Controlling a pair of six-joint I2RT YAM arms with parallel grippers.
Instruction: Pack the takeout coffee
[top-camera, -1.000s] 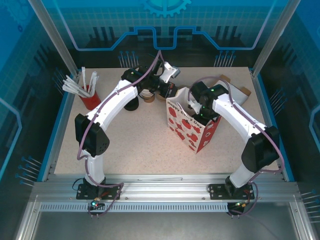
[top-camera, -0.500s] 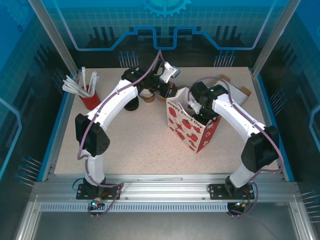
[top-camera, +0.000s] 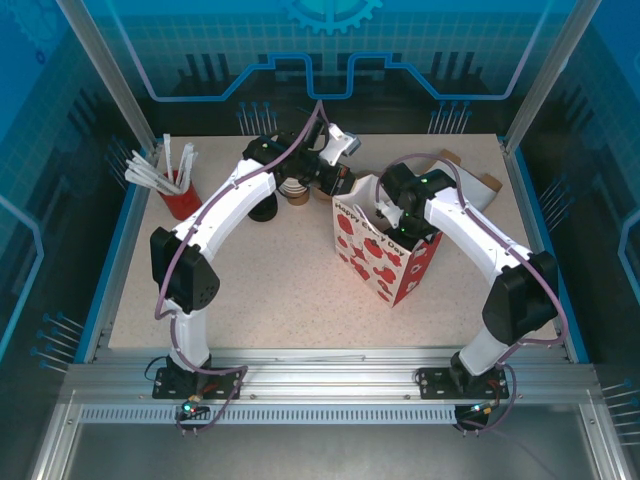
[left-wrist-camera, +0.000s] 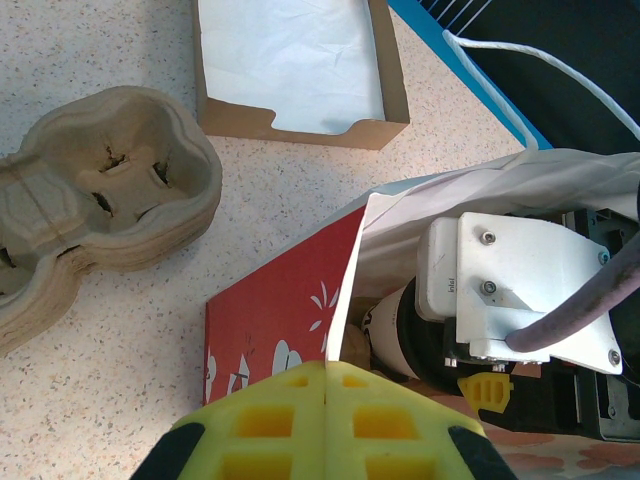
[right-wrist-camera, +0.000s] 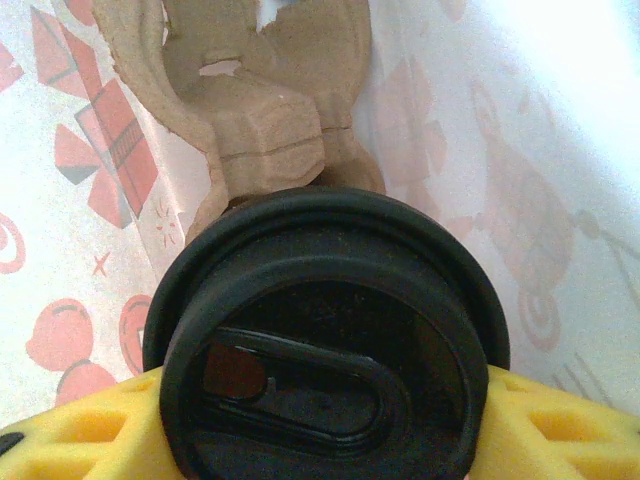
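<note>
Gripping coffee (right-wrist-camera: 320, 345) with right fingers (right-wrist-camera: 60, 435), spread to cup width and clamped on it, yellow foam at both sides just under black lid (right-wrist-camera: 410, 290). Sitting down inside bag (top-camera: 372, 250), lid top facing right wrist cam. Backed at 12 o'clock by pulp carrier (right-wrist-camera: 265, 120), also in bag; touching lid rim or just behind it, can't tell. Walled in at 9 and 3 o'clock by white bag lining, red print showing through.

Pinching bag rim with left fingers (left-wrist-camera: 270, 425), fully closed, no gap, white paper edge running straight into seam between them. Grabbing at bag's 11 o'clock corner, per top view. Showing right arm's white wrist housing down inside open bag mouth, at 3 o'clock in left wrist view.

Bag-wise: standing upright on counter (top-camera: 270, 290), just right of centre, white front with red flower-like print, red side.

Seeing around it, left wrist view: open box (left-wrist-camera: 300, 70) with white liner at 12 o'clock, stack (left-wrist-camera: 100, 200) of pulp carriers at 9 o'clock, both near bag but apart from it, just beside each other. Seeing in top view: red holder (top-camera: 178, 198) of white sticks at counter's 10 o'clock, well apart from bag.
</note>
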